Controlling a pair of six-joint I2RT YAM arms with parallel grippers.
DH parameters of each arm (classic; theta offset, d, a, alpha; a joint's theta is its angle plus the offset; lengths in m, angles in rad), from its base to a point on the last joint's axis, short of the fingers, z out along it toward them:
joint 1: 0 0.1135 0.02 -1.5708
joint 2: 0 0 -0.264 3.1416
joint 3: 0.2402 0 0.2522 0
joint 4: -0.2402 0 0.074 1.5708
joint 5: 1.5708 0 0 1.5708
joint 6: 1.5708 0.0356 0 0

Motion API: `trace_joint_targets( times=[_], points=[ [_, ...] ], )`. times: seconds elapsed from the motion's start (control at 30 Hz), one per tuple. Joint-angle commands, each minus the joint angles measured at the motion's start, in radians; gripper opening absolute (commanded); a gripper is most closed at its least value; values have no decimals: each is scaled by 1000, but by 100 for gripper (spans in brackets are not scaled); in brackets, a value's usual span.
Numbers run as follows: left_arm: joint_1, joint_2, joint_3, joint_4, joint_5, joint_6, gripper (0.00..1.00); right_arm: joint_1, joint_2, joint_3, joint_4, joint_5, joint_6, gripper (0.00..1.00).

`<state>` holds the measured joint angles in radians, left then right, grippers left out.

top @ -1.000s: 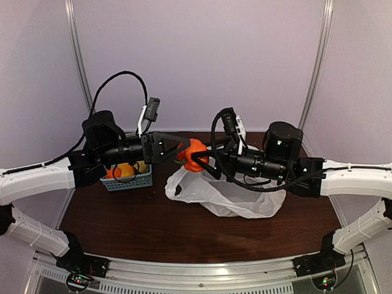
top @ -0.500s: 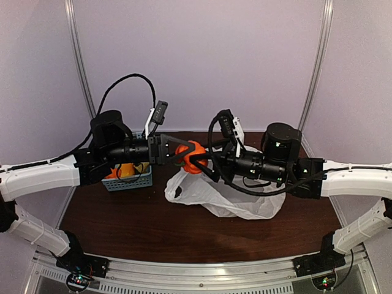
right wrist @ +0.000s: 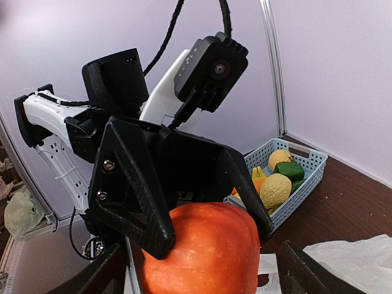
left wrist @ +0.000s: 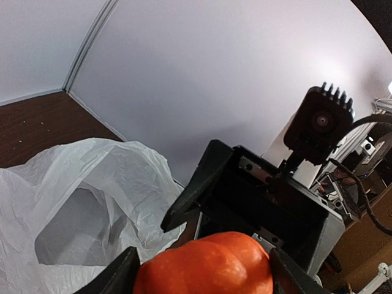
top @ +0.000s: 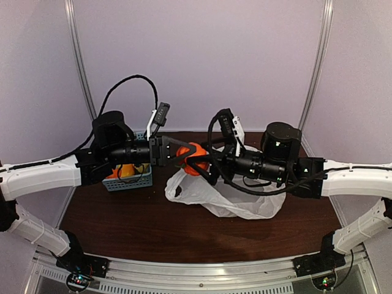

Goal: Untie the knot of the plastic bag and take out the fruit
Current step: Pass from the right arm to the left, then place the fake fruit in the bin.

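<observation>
The left fingers (right wrist: 131, 190) pinched the orange fruit (top: 193, 158), the right fingers (right wrist: 300, 272) spread around it; a brush could dislodge it

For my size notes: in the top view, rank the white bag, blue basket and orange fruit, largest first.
1. Crinkly white plastic bag.
2. Blue slatted plastic basket, partly behind the left arm.
3. Ribbed orange fruit, smallest though raised nearer the camera.

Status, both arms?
Left gripper shut on orange fruit, midair. Right gripper at it too, grip unclear. Bag open below; basket holds other fruit.
</observation>
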<state>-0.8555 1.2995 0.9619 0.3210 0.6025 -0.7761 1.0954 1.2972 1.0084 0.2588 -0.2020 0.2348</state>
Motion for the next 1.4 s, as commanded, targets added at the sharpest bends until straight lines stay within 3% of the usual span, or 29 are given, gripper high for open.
trace_joint_targets(
  times=[0.0, 0.23, 0.37, 0.5, 0.67, 0.87, 1.1, 1.27, 1.37],
  points=[
    [4, -10, 38, -39, -24, 11, 51, 6, -13, 10, -5, 48, -12, 97],
    [163, -44, 151, -314, -81, 143, 48, 2, -142, -64, -63, 195, -26, 99],
    [379, -61, 126, -449, -118, 205, 49, -12, -224, -93, -116, 367, -16, 99],
    [525, -58, 80, -527, -280, 259, 47, -30, -258, -95, -197, 518, 3, 99],
    [644, -11, 27, -510, -432, 270, 47, -78, -272, -76, -322, 642, 56, 99],
    [716, 83, 9, -455, -567, 282, 47, -159, -306, -90, -381, 648, 111, 99],
    [784, 171, 10, -402, -624, 304, 47, -180, -332, -102, -395, 645, 129, 99],
    [810, 233, 26, -384, -562, 331, 48, -187, -329, -102, -401, 645, 139, 99],
    [812, 287, 51, -409, -538, 351, 56, -191, -324, -104, -398, 651, 152, 99]
  ],
)
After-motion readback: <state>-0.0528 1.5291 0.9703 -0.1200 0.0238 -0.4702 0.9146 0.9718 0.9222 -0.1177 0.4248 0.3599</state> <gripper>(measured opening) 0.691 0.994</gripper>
